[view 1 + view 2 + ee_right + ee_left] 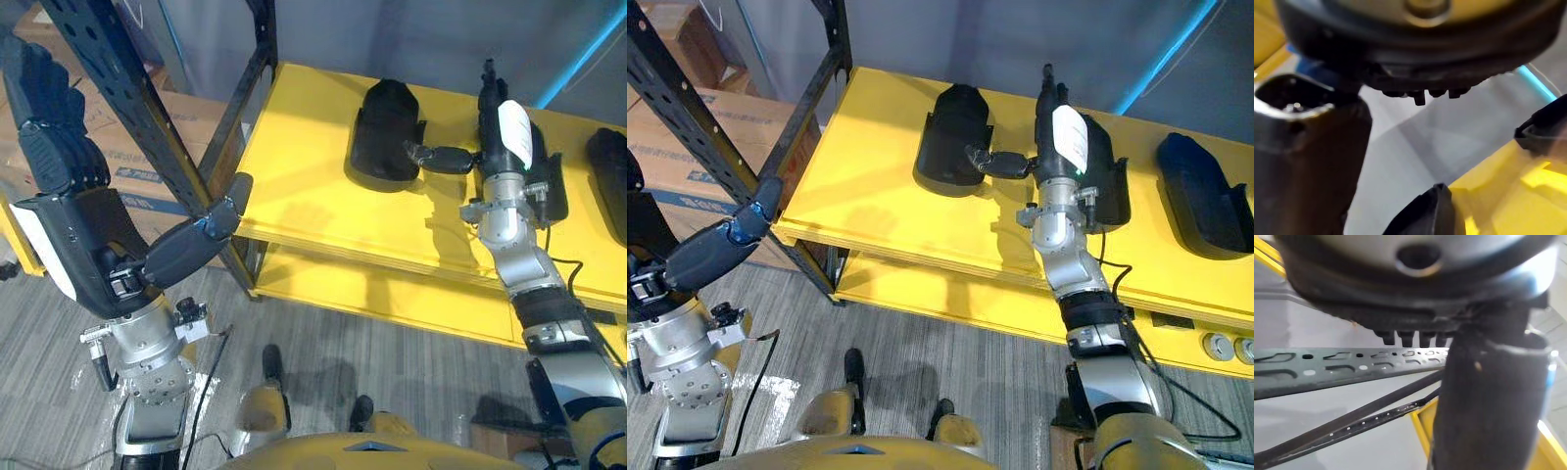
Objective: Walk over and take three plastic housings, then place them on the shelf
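Three black moulded plastic housings (955,137) lay on a yellow shelf board (872,196).
Right hand (1058,137), fingers straight, was over the middle housing (1109,176) (thumb toward the leftmost); left hand (69,235) open, empty.

Shelf boards (313,196): bright yellow, plain, the same on the upper and lower levels.
Shelf frame (127,78): black metal, patterned with rows of punched slots and small holes.
Left housing (384,132): matt black.
Middle housing (1109,176): black.
Right housing (1205,201): black with a faint blue sheen.
Right hand (1050,147): dark grey to black, bearing a white cover (1070,135).
Left hand (59,206): black, a white strip along one edge, a blue gleam on the thumb.
Floor (323,362): grey planks streaked with wood grain.
Cardboard boxes (147,147): brown with blue print.
Wall (1019,39): plain grey-blue.
Stripe (1171,49): light blue, slanting.
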